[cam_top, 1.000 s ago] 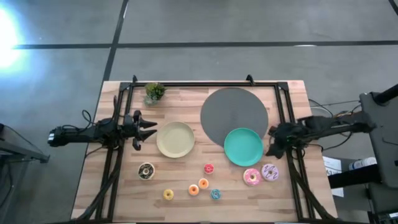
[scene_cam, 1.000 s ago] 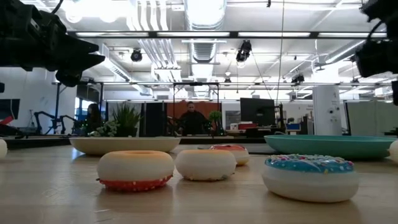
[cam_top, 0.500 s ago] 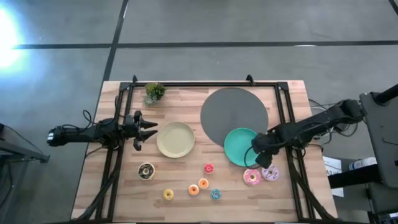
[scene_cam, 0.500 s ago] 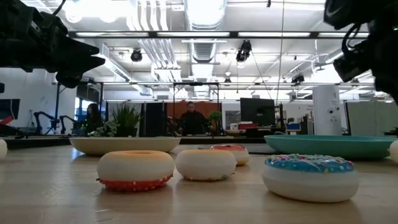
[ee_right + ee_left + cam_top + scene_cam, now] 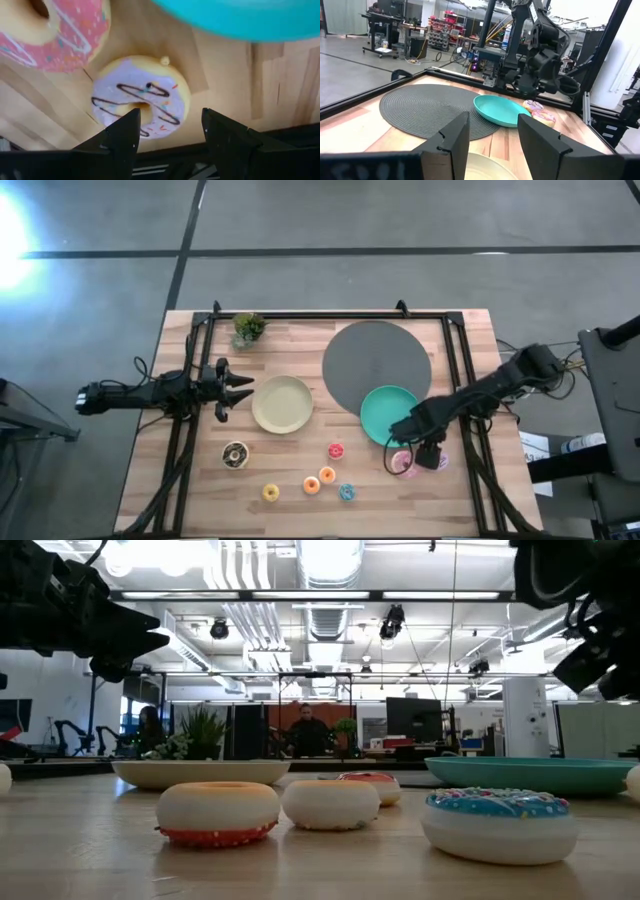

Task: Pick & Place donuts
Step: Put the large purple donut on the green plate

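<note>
Directly ahead of the right gripper point(image 5: 170, 132), between its spread fingers point(image 5: 120, 135), the lilac sprinkled donut point(image 5: 141, 102) lies flat on the table point(image 5: 290, 480), untouched. Just beyond it sit the pink donut point(image 5: 60, 30) and the teal plate point(image 5: 240, 17). Meanwhile the left gripper point(image 5: 490, 140) waits with fingers apart beside the cream plate point(image 5: 281, 404); the chocolate-brown donut point(image 5: 236, 455) and the mini donuts point(image 5: 326, 475) lie well apart from both grippers.

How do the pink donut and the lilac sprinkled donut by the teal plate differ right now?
The pink donut has pink icing with thin white lines; the lilac donut has pale purple icing with dark chocolate zigzags. The open right end effector is lined up over the lilac donut; the pink one lies off to its side. Both lie flat on the table beside the teal plate.
</note>
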Available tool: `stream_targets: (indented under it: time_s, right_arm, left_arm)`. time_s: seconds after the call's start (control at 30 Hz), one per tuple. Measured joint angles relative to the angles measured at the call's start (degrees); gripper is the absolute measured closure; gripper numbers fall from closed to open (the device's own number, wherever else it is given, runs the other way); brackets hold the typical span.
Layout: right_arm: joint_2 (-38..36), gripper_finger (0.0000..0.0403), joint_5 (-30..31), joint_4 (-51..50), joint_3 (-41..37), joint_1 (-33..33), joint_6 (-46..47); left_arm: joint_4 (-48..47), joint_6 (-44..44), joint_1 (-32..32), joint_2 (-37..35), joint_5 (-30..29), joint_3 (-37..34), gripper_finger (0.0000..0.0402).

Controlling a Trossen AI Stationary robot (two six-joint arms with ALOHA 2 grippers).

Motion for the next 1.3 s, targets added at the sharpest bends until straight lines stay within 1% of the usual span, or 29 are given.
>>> stream_targets:
  time_s: [0.13,0.23,0.37,0.5,0.6,0.77,0.87,0.93,1.0,1.1,1.17,1.23,1.3]
  right_arm:
    - [0.1,0.0199,0.1,0.9,-3.1,3.8,3.7]
    - [0.0,0.0199,1.8,5.8,-3.9,6.3,7.0]
    - [-0.1,0.0199,4.4,10.3,-4.4,6.8,11.2]
    - [0.6,0.0205,5.5,11.1,-6.0,7.7,12.5]
    - [0.6,0.0236,5.9,11.2,-7.8,8.4,13.1]
    - [-0.7,0.0325,5.7,11.3,-8.4,9.1,14.6]
    - [-4.0,0.0373,6.1,8.8,-5.7,9.2,15.0]
    - [-7.1,0.0384,6.5,5.9,-2.7,9.0,16.7]
    - [-9.7,0.0383,8.8,2.8,0.3,7.6,18.5]
    - [-11.4,0.0376,15.0,3.5,3.4,2.8,18.4]
    - [-9.4,0.0375,16.7,4.0,3.3,-2.6,15.9]
    - [-6.1,0.0375,16.6,7.3,3.0,-7.7,11.9]
    - [-3.0,0.0374,16.7,9.5,3.1,-11.2,7.9]
  left_arm:
    - [0.0,0.0,0.0,0.0,0.0,0.0,0.0260]
    - [0.0,0.0,0.0,0.0,0.0,0.0,0.0260]
    - [0.0,0.0,0.0,0.0,0.0,0.0,0.0260]
    - [0.0,0.0,0.0,0.0,0.0,0.0,0.0260]
    - [0.0,0.0,0.0,0.0,0.0,0.0,0.0260]
    - [0.0,0.0,0.0,0.0,0.0,0.0,0.0260]
    - [0.0,0.0,0.0,0.0,0.0,0.0,0.0260]
    - [0.0,0.0,0.0,0.0,0.0,0.0,0.0260]
    - [0.0,0.0,0.0,0.0,0.0,0.0,0.0260]
    - [0.0,0.0,0.0,0.0,0.0,0.0,0.0260]
    - [0.0,0.0,0.0,0.0,0.0,0.0,0.0260]
    - [0.0,0.0,0.0,0.0,0.0,0.0,0.0260]
    - [0.0,0.0,0.0,0.0,0.0,0.0,0.0260]
